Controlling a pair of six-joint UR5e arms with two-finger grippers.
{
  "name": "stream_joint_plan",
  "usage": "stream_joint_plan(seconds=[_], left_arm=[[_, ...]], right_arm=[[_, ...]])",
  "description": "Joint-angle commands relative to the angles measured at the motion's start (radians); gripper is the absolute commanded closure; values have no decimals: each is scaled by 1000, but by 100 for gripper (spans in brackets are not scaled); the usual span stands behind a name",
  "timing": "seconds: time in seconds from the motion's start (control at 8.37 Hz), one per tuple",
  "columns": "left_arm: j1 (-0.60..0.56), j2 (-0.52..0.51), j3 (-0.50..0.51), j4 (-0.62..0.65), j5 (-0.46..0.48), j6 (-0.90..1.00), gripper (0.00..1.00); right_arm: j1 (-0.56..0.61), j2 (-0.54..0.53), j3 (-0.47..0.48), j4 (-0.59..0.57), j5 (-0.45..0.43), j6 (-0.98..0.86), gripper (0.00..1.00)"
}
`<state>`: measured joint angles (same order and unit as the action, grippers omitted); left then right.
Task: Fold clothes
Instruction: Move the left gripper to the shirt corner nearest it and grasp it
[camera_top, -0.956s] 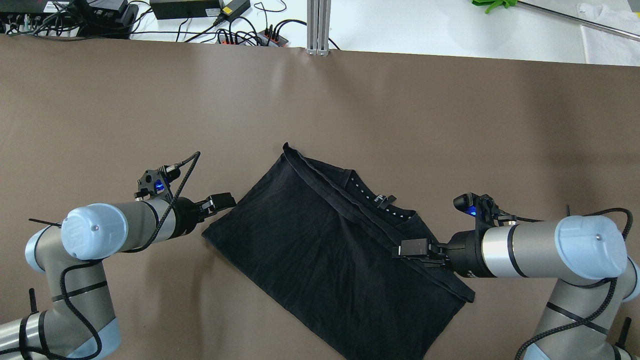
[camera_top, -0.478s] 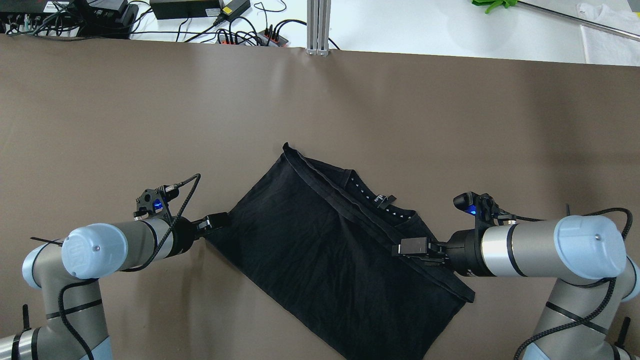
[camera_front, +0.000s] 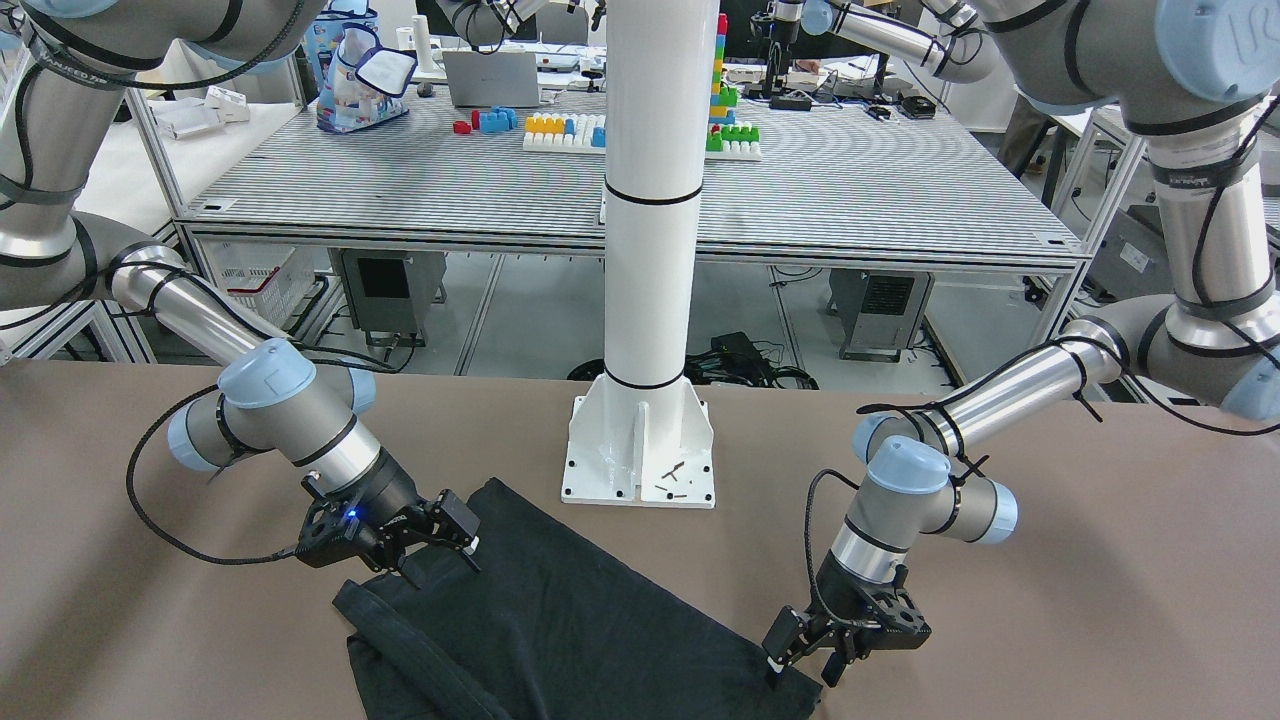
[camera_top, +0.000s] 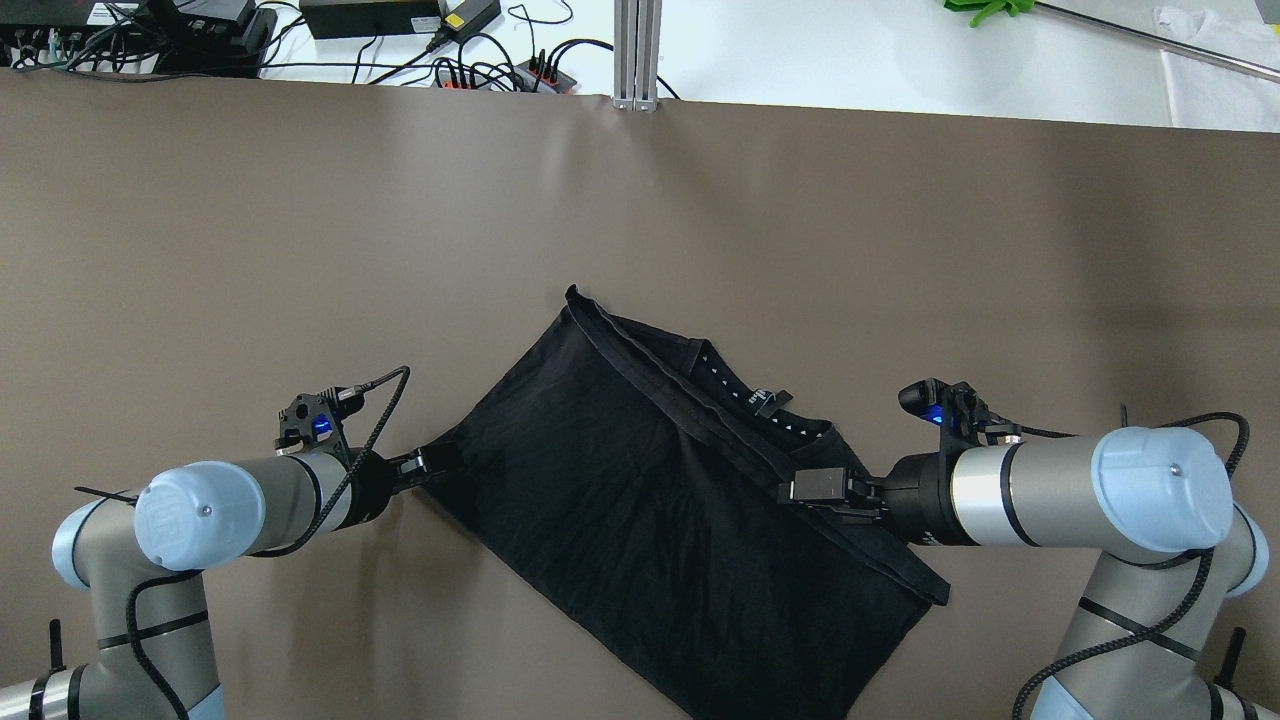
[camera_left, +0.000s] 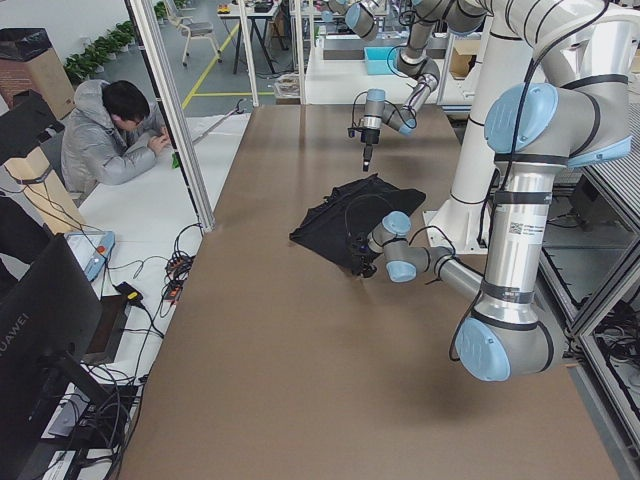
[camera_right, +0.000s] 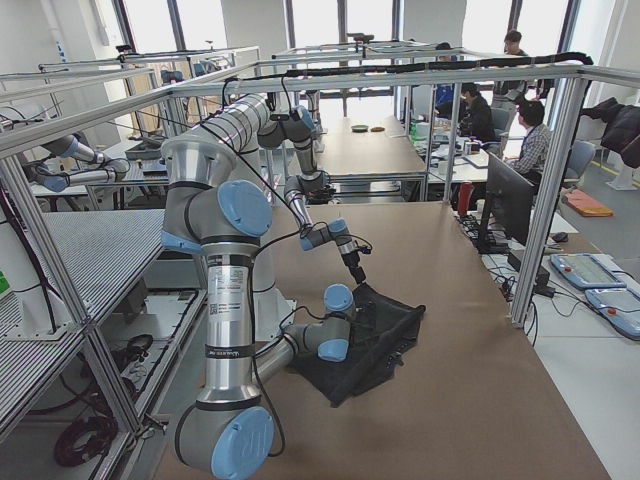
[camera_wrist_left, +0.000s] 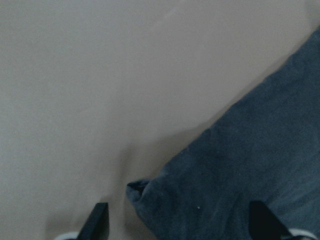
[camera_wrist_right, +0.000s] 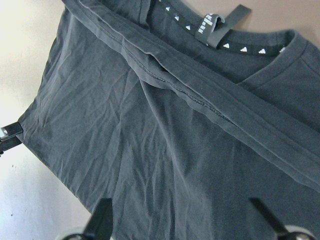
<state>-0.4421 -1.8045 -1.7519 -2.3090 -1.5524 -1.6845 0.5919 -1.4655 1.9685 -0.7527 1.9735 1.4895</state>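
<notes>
Black garment lying flat on the brown table, lower centre of the overhead view, its long axis running diagonally from upper left to lower right; a collar band with white triangles is exposed along the upper-right edge. Left gripper at the garment's left corner, jaws spread wide with the corner between them, unclamped. Right gripper over the hemmed band at right, jaws likewise spread, grasping nothing
</notes>
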Motion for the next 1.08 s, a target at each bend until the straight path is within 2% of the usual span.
stream_joint_plan(seconds=[0.0,0.12,0.24,0.36,0.48,0.6,0.96], left_arm=[[3,-4,15,-1,2,5,0],[5,-9,17,-1,0,5,0],[5,-16,17,0,0,0,23],[5,-16,17,0,2,0,59],[3,-18,17,0,2,-1,92],[3,-18,15,0,0,-3,100],[-1,-16,-37,6,-14,8,100]], right_arm=[[0,2,-2,1,-1,0,6],[0,2,-2,1,1,0,6],[0,4,-2,1,1,0,6],[2,4,-2,1,1,0,6],[2,4,-2,1,1,0,6],[2,4,-2,1,1,0,6],[2,4,-2,1,-1,0,6]])
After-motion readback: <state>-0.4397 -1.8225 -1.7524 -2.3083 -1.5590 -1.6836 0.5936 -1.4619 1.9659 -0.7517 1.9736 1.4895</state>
